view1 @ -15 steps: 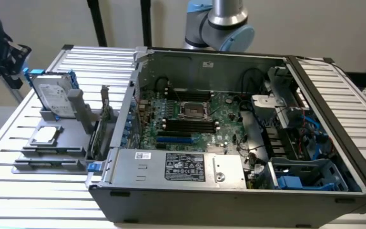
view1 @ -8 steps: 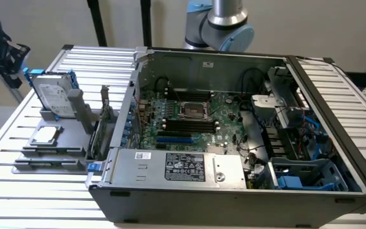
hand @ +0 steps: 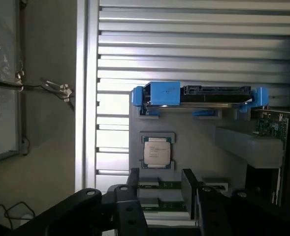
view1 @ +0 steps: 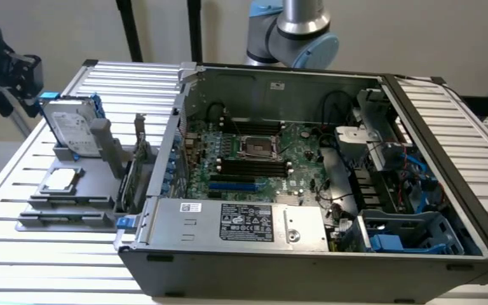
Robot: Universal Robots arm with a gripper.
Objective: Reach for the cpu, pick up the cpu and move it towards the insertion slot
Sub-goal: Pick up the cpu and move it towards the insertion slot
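A slatted metal table (view1: 23,254) carries an open computer case (view1: 312,270), and just beside it on the exterior view's left a grey fixture tray (view1: 100,168) holds an upright hard drive (view1: 70,130) in a blue frame. The cpu (view1: 61,180) lies flat in its recess on that tray, well apart from the insertion slot (view1: 258,147) on the green motherboard (view1: 305,151) inside the case. In the wrist view the gripper (hand: 162,189) hangs near the cpu (hand: 157,151) without touching it, its two dark fingers (hand: 135,184) spread apart with nothing between them.
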